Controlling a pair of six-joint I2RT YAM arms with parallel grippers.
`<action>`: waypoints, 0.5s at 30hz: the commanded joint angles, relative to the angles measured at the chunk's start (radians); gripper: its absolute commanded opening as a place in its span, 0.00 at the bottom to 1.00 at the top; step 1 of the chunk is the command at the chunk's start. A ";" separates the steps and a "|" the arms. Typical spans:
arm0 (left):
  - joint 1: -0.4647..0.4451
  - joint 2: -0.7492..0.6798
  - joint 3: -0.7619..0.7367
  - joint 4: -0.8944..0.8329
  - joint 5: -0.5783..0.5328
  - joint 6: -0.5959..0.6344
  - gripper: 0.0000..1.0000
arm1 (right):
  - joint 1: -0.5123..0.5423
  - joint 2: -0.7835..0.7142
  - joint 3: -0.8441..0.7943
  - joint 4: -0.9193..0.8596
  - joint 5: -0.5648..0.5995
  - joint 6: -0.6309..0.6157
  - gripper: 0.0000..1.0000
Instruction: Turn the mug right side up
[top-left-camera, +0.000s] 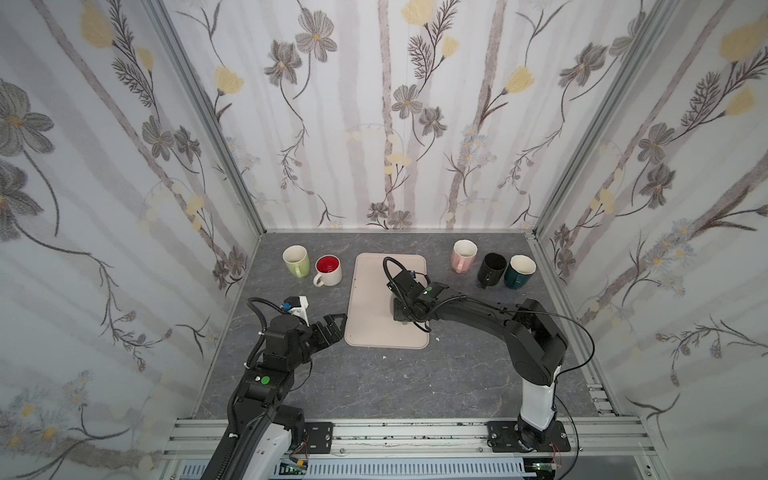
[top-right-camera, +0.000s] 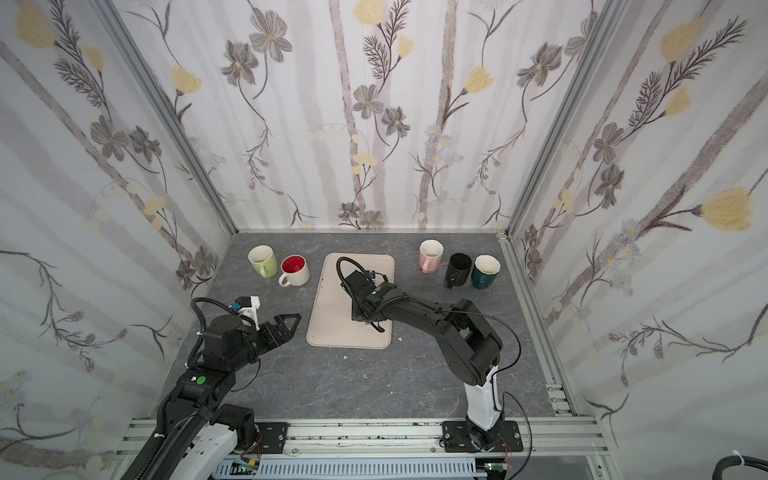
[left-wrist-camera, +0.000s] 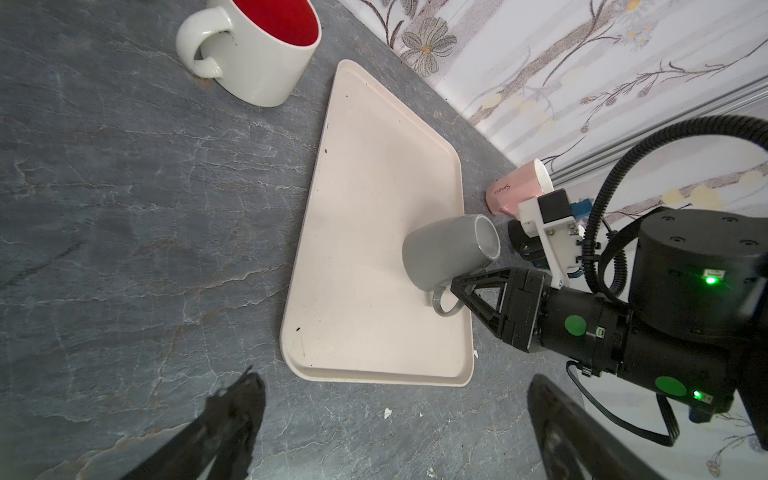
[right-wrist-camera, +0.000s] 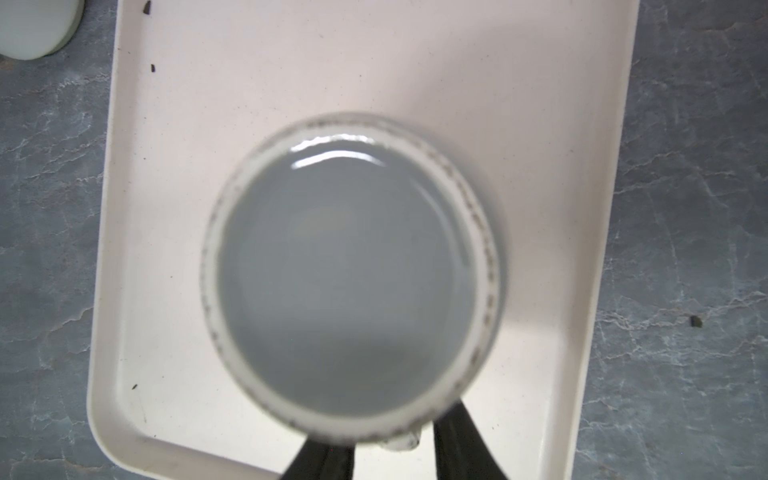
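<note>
A grey mug (left-wrist-camera: 446, 249) stands upside down on the beige tray (left-wrist-camera: 365, 208). In the right wrist view its base (right-wrist-camera: 345, 270) faces up at me. My right gripper (right-wrist-camera: 392, 432) hangs over it from above. The two fingers stand on either side of the handle (left-wrist-camera: 444, 305), narrowly open, with a gap showing beside the handle stub. In both top views the right wrist (top-left-camera: 409, 291) covers the mug. My left gripper (top-left-camera: 338, 322) hovers wide open and empty just off the tray's left edge.
Five upright mugs stand along the back. A green one (top-left-camera: 296, 261) and a white one with a red inside (top-left-camera: 328, 270) are left of the tray. Pink (top-left-camera: 463, 255), black (top-left-camera: 491, 269) and teal (top-left-camera: 519, 271) are on its right. Patterned walls enclose three sides.
</note>
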 joint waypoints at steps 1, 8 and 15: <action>0.000 0.000 -0.002 0.038 -0.011 -0.001 1.00 | -0.004 -0.007 0.032 -0.015 -0.003 -0.035 0.32; 0.000 0.003 -0.002 0.041 -0.010 -0.004 1.00 | -0.007 0.016 0.072 -0.052 0.004 -0.058 0.30; 0.000 0.002 -0.006 0.042 -0.010 -0.004 1.00 | -0.007 0.061 0.111 -0.086 0.011 -0.075 0.21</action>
